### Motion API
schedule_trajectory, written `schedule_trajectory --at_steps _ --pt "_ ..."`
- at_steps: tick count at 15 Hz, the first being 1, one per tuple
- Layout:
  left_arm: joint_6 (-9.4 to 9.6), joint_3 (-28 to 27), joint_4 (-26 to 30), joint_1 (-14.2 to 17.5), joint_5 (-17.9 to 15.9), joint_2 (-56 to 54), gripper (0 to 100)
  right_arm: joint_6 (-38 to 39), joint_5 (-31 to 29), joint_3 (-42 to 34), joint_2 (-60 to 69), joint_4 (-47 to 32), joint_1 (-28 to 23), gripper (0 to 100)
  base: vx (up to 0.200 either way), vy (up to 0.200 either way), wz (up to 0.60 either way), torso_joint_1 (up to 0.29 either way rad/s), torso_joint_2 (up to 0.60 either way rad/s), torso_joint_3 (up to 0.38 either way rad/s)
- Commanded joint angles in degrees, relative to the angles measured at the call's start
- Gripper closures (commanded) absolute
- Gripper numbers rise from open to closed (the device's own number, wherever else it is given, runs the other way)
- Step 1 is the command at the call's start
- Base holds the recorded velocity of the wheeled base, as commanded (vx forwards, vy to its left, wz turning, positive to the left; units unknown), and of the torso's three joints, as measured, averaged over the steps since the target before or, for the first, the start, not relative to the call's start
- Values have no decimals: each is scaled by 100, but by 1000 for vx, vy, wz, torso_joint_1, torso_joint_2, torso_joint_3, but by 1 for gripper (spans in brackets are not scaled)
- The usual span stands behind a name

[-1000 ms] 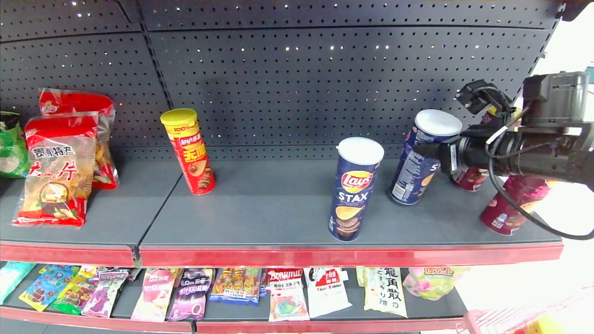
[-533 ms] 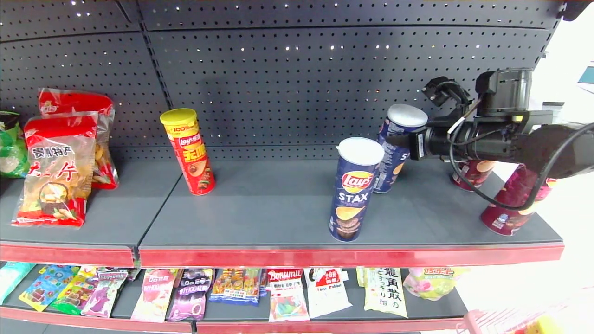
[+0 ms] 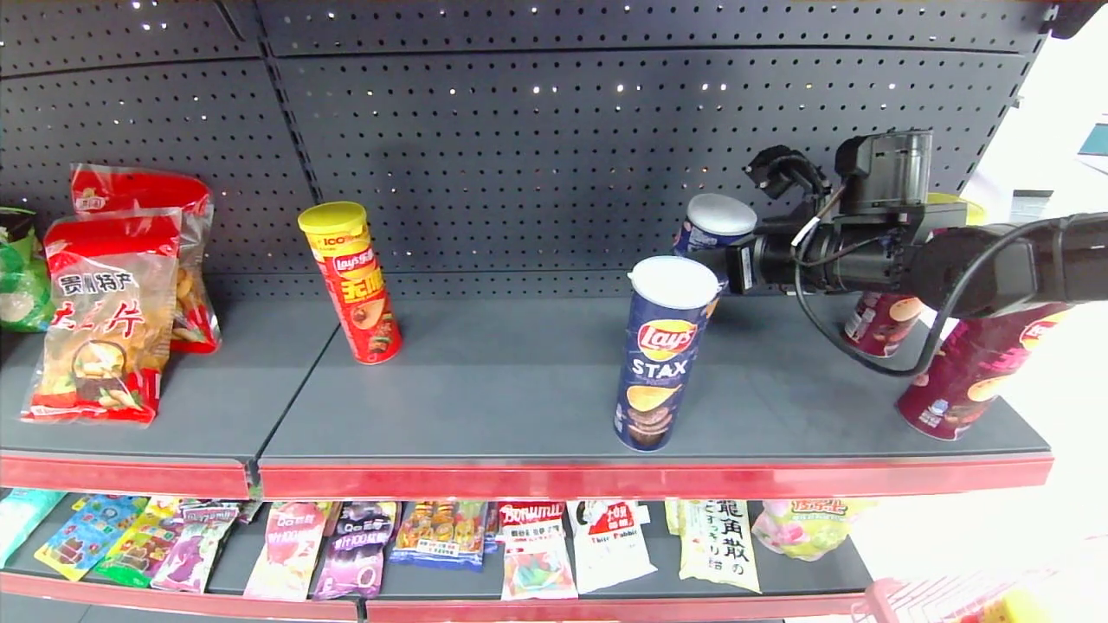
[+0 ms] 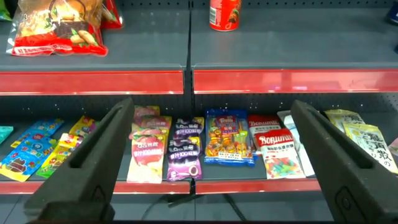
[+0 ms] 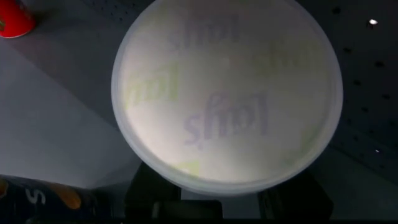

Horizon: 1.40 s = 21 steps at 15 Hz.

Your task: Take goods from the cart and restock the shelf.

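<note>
Blue under a white lid, the crisp can [image 3: 711, 221] is clamped in the right tool [image 3: 720, 260], whose arm comes in sideways from 3 o'clock above the grey shelf [image 3: 485, 389]. The can is just behind a second blue can [image 3: 653, 363], at about 1 o'clock of it. That nearer can hides its base, so I cannot tell whether it touches the shelf. Seen from the right wrist, the white lid [image 5: 227, 93] is close up, with dark fingers [image 5: 155, 199] on either side beneath it.

A red can with a yellow lid [image 3: 355, 285] stands well apart at 9 o'clock of the second blue can. Two maroon cans [image 3: 961, 372] stand at 3 o'clock, under the arm.

The left tool [image 4: 211, 109] has its fingers spread wide apart and faces the snack packets [image 4: 227, 137] lying on the lower shelf [image 4: 249, 185].
</note>
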State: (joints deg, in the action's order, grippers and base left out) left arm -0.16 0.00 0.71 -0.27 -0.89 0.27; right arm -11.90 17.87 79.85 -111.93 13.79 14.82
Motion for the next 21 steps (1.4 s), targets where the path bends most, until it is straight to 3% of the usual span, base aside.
schedule_trajectory --at_steps 1,21 --pt "-2 0 0 0 1 8 0 -6 6 136 -136 1 91 100 0 0 0 0 0 0" --pt "-2 0 0 0 1 8 0 -181 41 215 -224 -131 205 100 0 0 0 0 0 0"
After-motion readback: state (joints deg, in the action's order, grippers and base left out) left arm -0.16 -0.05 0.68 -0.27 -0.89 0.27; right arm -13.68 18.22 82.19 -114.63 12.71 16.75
